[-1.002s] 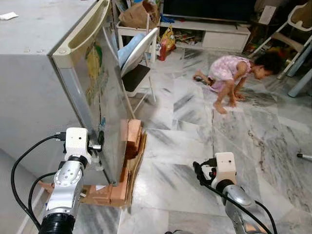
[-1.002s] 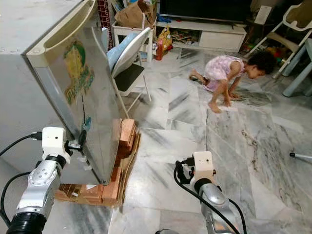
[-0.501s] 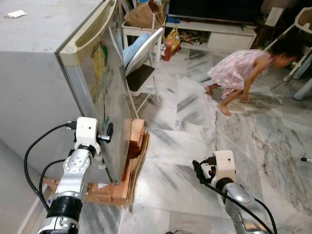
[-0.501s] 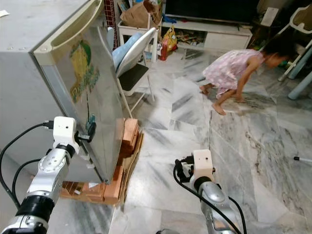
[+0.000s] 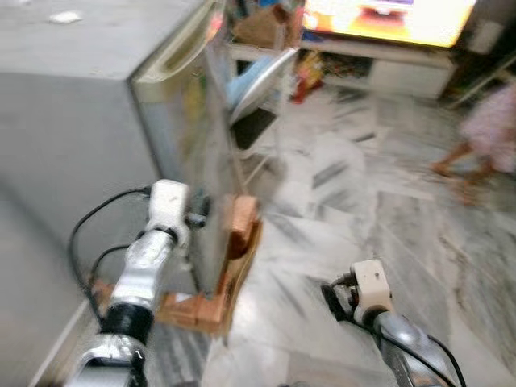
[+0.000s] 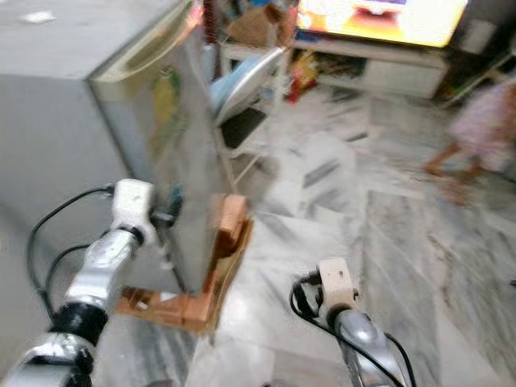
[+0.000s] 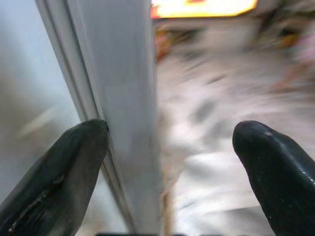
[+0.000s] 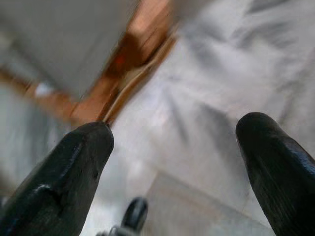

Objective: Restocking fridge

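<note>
Fridge [image 5: 72, 121] stands at far left, raised on bricks [image 5: 211, 302]. Left gripper [image 7: 165, 157] straddles the door edge [image 7: 130, 123] with fingers spread – the stiff, likely heavy door should be taken at this edge. Right gripper [image 8: 172, 172] – also spread, empty above marble floor [image 5: 363, 210].

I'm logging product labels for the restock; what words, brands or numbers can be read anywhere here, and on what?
None can be read; the pictures are blurred.
Fridge door: a green and yellow sticker, lettering unreadable.
TV screen: bright glare, nothing legible.
Left gripper open at the door's edge, right gripper open over the floor: no markings.
</note>
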Controlling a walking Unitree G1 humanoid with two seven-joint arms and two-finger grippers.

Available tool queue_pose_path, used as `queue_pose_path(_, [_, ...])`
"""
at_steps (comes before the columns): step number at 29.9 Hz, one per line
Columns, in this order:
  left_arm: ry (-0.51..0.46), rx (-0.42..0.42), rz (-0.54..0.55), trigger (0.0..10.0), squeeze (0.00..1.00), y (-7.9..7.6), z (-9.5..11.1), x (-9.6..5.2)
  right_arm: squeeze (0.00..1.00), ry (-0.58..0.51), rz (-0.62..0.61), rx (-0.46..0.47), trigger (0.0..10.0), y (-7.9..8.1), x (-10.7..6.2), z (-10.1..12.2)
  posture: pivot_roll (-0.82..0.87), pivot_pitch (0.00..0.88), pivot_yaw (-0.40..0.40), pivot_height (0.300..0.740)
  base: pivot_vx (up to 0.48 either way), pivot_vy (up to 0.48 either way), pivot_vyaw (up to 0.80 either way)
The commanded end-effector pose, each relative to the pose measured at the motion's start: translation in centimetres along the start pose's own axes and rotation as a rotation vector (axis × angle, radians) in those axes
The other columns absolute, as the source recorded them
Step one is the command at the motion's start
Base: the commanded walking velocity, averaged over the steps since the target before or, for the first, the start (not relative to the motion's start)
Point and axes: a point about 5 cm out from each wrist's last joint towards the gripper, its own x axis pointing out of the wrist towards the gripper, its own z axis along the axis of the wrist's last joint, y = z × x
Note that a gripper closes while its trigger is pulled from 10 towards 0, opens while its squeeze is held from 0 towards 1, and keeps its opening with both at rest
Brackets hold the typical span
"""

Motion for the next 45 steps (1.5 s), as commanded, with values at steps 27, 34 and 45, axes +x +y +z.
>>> queue_pose_path(27, [-0.002, 0.066, 0.41, 10.0, 0.0, 5.4, -0.7, -7.3, 0.0, -0.161, -0.14, -0.148, 10.0, -0.9, 0.0, 3.2, 0.05, 0.03, -0.023, 0.74, 0.0, -0.058, 0.0])
queue_pose_path(34, [0.063, 0.075, 0.53, 10.0, 0.0, 5.9, -2.4, -10.3, 0.0, -0.356, -0.223, -0.22, 10.0, -0.2, 0.2, 6.7, 0.06, 0.032, -0.051, 0.74, 0.0, -0.465, 0.0])
queue_pose_path(45, [0.074, 0.032, 0.5, 10.0, 0.0, 3.9, -3.0, -8.5, 0.0, -0.448, -0.134, -0.049, 10.0, 0.5, 0.7, 8.3, 0.03, 0.001, -0.026, 0.74, 0.027, -0.435, 0.0])
